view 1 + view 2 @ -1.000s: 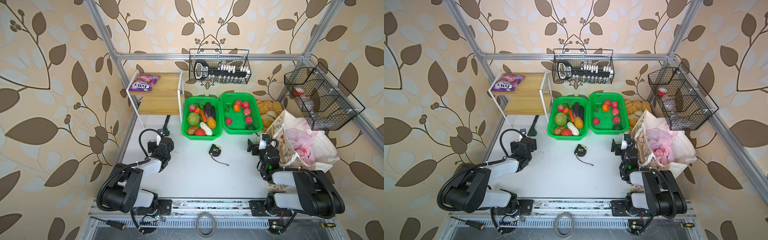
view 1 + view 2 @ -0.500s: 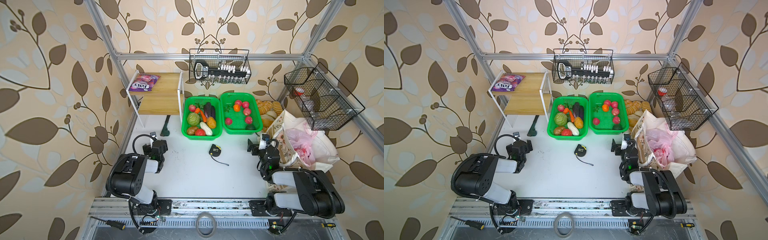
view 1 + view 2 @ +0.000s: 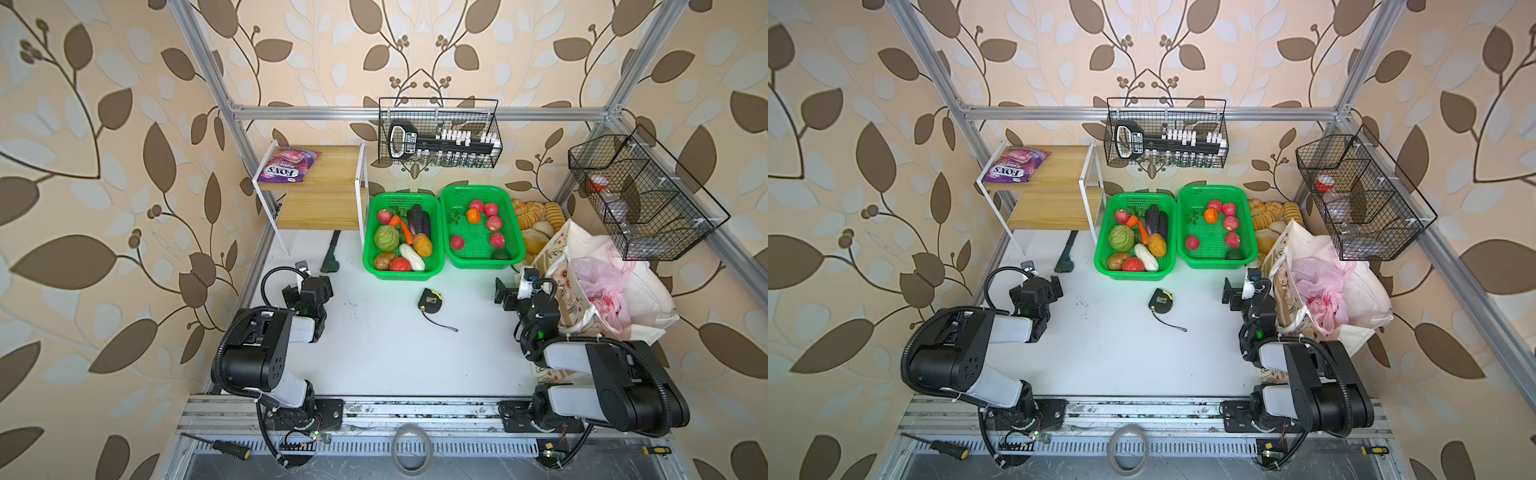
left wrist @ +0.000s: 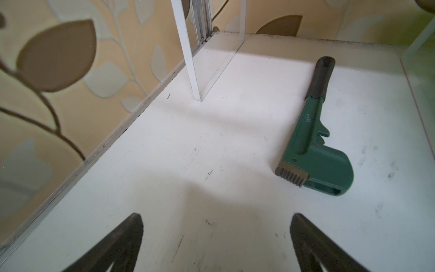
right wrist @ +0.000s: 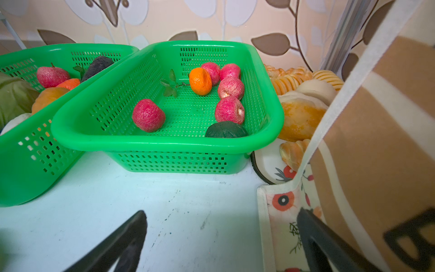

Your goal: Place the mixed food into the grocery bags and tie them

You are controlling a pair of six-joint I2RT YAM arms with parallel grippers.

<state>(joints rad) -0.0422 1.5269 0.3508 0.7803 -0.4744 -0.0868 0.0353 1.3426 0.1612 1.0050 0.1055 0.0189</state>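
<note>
A purple FOX'S pouch (image 3: 286,165) lies on the top shelf at the back left. An orange (image 5: 200,81) and several pink-red fruits (image 5: 148,115) sit in the right green basket (image 3: 446,232). At the right wall stands the cream floral tote (image 3: 559,266) with the pink plastic bag (image 3: 602,286) bunched inside it. My right gripper (image 5: 222,212) is open and empty, low over the table beside the tote; one finger overlaps the tote's floral edge. My left gripper (image 4: 216,219) is open over bare table at the left, short of the shelf leg.
A green wrench (image 4: 315,150) lies ahead of the left gripper. A tape measure (image 3: 429,300) lies mid-table. The left green basket (image 3: 368,249) holds vegetables. Bread loaves (image 3: 536,216) lie behind the tote. Wire baskets (image 3: 438,133) hang on the back and right walls.
The left arm has folded back toward its base, carrying its open gripper a little to the left. The right arm has not moved.
</note>
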